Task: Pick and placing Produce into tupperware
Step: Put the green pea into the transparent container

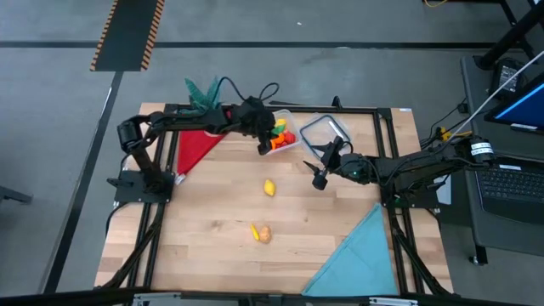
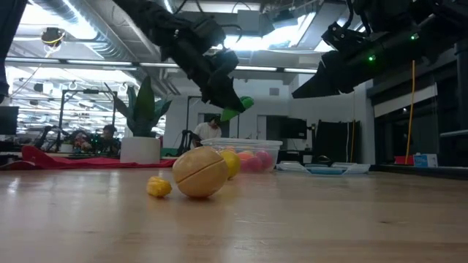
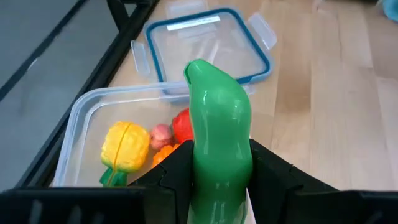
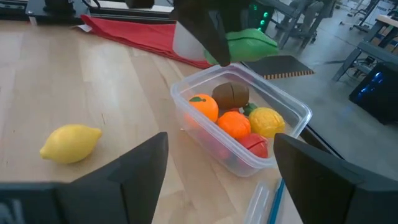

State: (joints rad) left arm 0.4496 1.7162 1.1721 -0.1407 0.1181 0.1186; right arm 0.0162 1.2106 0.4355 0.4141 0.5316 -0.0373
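**Green toy vegetable clamped over the tupperware**

Wooden table [image 1: 212,246] mostly bare across the middle and near side; plenty of free surface there. Black frame rails along all four sides. Teal cloth [image 1: 357,259] filling the near right corner, red cloth [image 1: 197,144] lying at the far left, just beside the left arm. Potted plant [image 2: 142,120] in a white pot at the far edge behind the red cloth.

Left arm stretched along the far edge toward the table's middle, left gripper [image 3: 214,171] poised above the tupperware [image 4: 292,115], fingers pinched on a green toy vegetable [image 3: 217,130] that juts out past the fingertips. Seen from table height, held clear of the container's rim, not touching it.

Right arm reaching in from the right side, right gripper [image 1: 321,177] hanging over bare wood near the lid, fingers spread wide, nothing between them.

Tupperware sitting at the far middle of the table, holding orange, red, yellow and brown produce. Clear lid with a blue rim [image 3: 208,43] lying flat just beside it, toward the right arm.

Loose on the open wood: a lemon [image 1: 269,188] near the centre, well apart from the container; nearer still, a brown round piece [image 2: 199,173] with a small yellow piece [image 2: 158,187] just beside it.
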